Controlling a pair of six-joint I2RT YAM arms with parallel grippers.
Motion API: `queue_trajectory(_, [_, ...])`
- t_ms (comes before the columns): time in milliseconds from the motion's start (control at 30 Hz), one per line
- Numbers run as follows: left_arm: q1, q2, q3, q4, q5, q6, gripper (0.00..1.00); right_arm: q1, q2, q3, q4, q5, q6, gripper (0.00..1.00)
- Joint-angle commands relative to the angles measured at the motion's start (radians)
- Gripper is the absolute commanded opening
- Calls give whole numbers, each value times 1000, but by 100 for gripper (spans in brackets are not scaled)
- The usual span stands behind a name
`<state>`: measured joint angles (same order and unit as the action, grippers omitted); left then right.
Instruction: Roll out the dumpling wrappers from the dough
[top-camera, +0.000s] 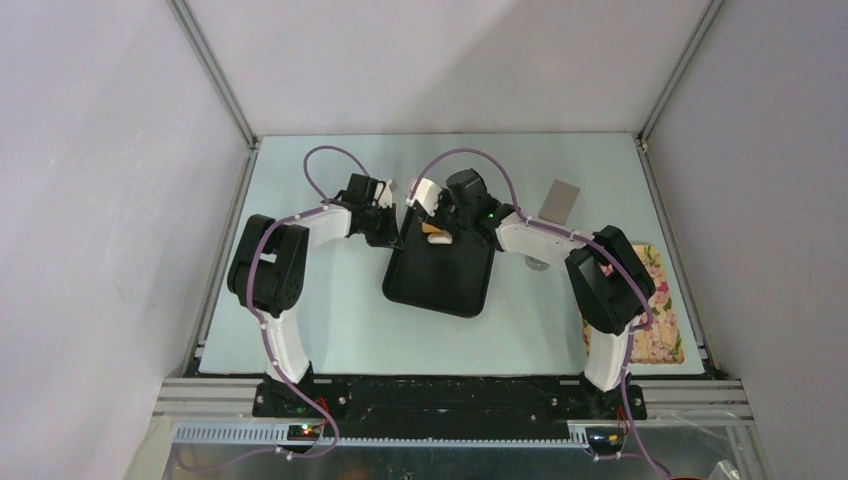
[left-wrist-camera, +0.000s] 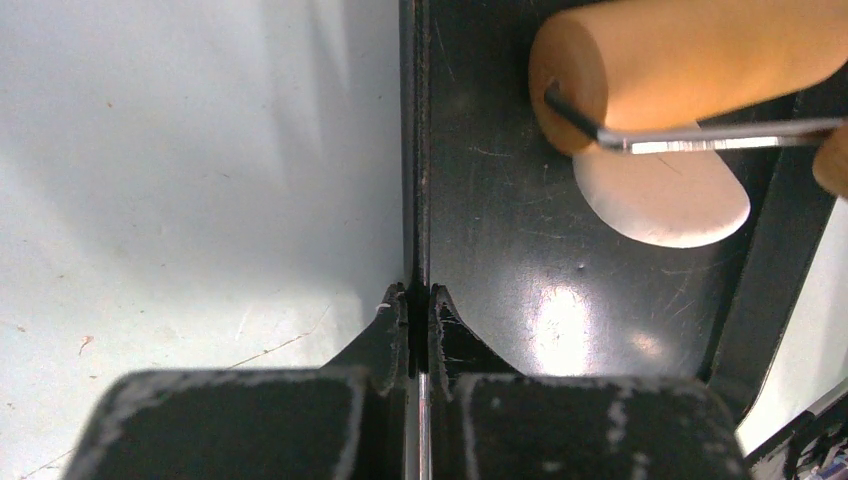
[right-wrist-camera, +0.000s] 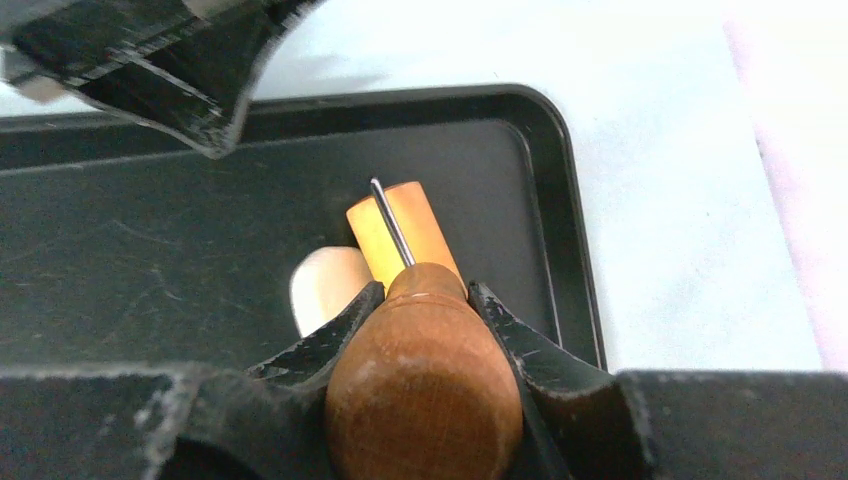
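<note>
The dough (left-wrist-camera: 660, 200) is a small flattened white piece lying on the black tray (top-camera: 440, 285) near its far end. A pale wooden roller (left-wrist-camera: 690, 60) on a wire frame rests on the dough and covers part of it. My right gripper (right-wrist-camera: 425, 290) is shut on the roller's brown wooden handle (right-wrist-camera: 425, 390), and the dough (right-wrist-camera: 325, 285) shows just in front of the roller (right-wrist-camera: 400, 235). My left gripper (left-wrist-camera: 418, 293) is shut on the tray's left rim (left-wrist-camera: 412, 150), one finger inside and one outside. In the top view the left (top-camera: 393, 226) gripper is at the tray's left rim and the right (top-camera: 432, 215) one is over the tray's far end.
A flat steel plate (top-camera: 561, 201) lies on the mat at the back right. A floral cloth (top-camera: 655, 310) lies along the right edge. A round steel piece (top-camera: 537, 264) peeks out under the right arm. Enclosure walls stand close on three sides.
</note>
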<state>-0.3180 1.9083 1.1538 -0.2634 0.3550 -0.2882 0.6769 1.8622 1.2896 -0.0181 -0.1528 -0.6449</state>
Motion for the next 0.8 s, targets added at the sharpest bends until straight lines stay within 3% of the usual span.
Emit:
queue_trajectory(0, [-9, 42, -39, -106, -5, 24, 0, -14, 53, -44, -128, 119, 11, 0])
queue_trajectory(300, [-9, 46, -38, -106, -13, 19, 0, -7, -133, 35, -154, 144, 67, 0])
queue_trajectory(400, [-10, 47, -37, -106, -23, 14, 0, 17, -126, 168, -264, 309, 205, 0])
queue_trajectory(533, [-9, 46, -37, -106, -31, 12, 0, 21, -86, 269, -409, 403, 439, 0])
queue_trajectory(633, [-9, 45, -37, -105, -25, 14, 0, 27, -119, 217, -367, 308, 493, 0])
queue_trajectory(767, [-9, 46, -37, -106, -13, 19, 0, 57, -179, 56, -194, 177, 325, 0])
